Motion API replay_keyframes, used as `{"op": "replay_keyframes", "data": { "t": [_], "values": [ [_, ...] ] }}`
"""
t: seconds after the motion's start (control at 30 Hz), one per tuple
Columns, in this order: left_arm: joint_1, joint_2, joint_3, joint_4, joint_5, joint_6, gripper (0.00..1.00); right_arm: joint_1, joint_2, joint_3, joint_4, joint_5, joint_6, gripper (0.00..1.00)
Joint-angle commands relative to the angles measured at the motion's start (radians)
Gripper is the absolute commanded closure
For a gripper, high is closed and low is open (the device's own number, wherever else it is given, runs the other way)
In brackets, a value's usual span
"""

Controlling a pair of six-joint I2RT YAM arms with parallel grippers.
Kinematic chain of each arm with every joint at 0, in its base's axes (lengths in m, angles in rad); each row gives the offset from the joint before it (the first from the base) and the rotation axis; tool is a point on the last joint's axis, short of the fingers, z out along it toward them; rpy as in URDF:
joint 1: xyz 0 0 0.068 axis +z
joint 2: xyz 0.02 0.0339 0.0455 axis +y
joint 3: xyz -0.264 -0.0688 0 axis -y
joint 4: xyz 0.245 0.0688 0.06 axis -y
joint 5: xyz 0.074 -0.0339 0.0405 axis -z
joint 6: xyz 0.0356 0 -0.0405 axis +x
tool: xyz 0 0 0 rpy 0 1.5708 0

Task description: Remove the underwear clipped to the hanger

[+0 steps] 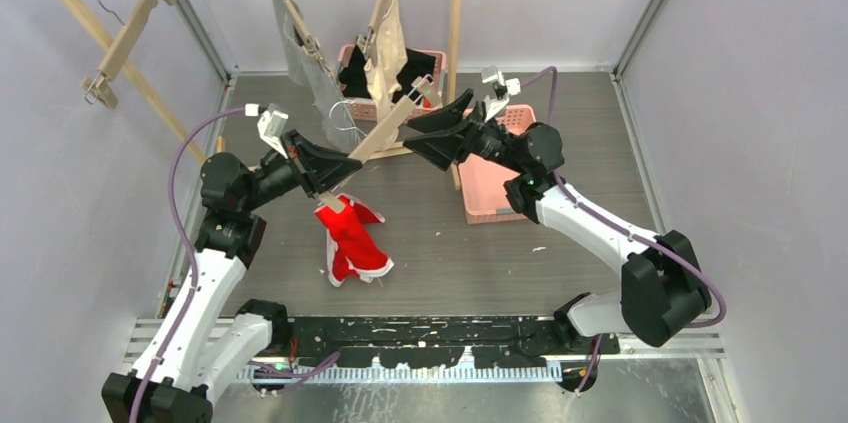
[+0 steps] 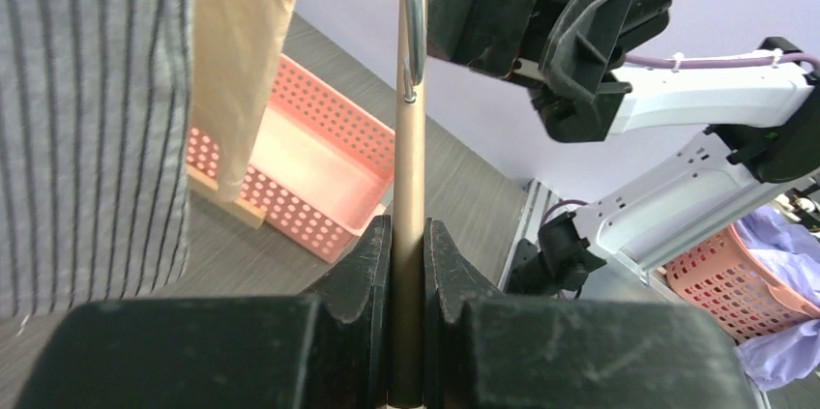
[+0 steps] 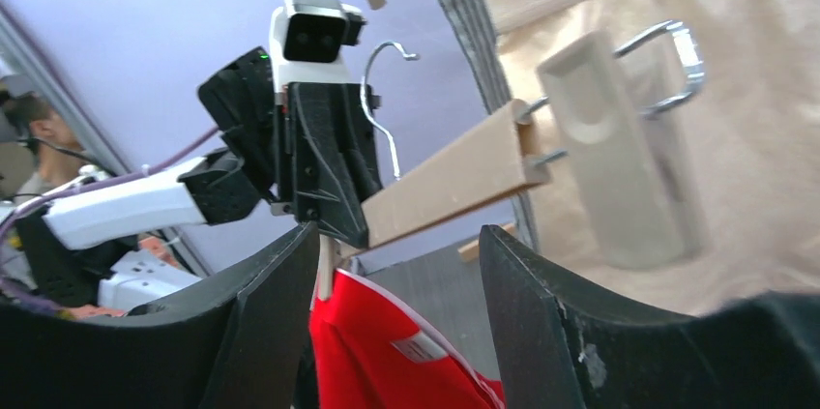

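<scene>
The left gripper's 2 black fingers press narrowly on the wooden hanger, holding its bar, which slants across the top view. The red underwear hangs from the clip at its lower end, below the left gripper. The right gripper stands wide and holds nothing, its jaws beside the hanger's raised end. The striped underwear and beige underwear hang from the rack behind, near a pink basket.
</scene>
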Motion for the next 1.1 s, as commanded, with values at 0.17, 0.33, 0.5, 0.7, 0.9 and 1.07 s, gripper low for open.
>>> {"op": "replay_keyframes", "data": {
  "t": [0.17, 0.33, 0.5, 0.7, 0.9, 1.07],
  "values": [
    [-0.138, 0.052, 0.016, 0.222, -0.097, -0.072, 1.00, 0.058, 0.062, 0.067, 0.161, 0.037, 0.050, 0.32],
    [-0.186, 0.073, 0.011, 0.237, -0.109, -0.069, 1.00, 0.063, 0.063, 0.080, 0.162, 0.041, 0.041, 0.33],
    [-0.219, 0.089, -0.027, 0.329, -0.122, -0.113, 0.99, 0.066, 0.046, 0.079, 0.178, 0.070, 0.022, 0.36],
    [-0.253, 0.107, -0.063, 0.404, -0.173, -0.138, 1.00, 0.067, 0.066, 0.105, 0.235, 0.101, 0.055, 0.55],
    [-0.258, 0.118, -0.070, 0.402, -0.184, -0.132, 1.00, 0.073, 0.069, 0.129, 0.204, 0.095, 0.047, 0.99],
    [-0.257, 0.115, -0.065, 0.340, -0.188, -0.099, 0.78, 0.075, 0.036, 0.104, 0.151, 0.124, 0.003, 0.99]
  ]
}}
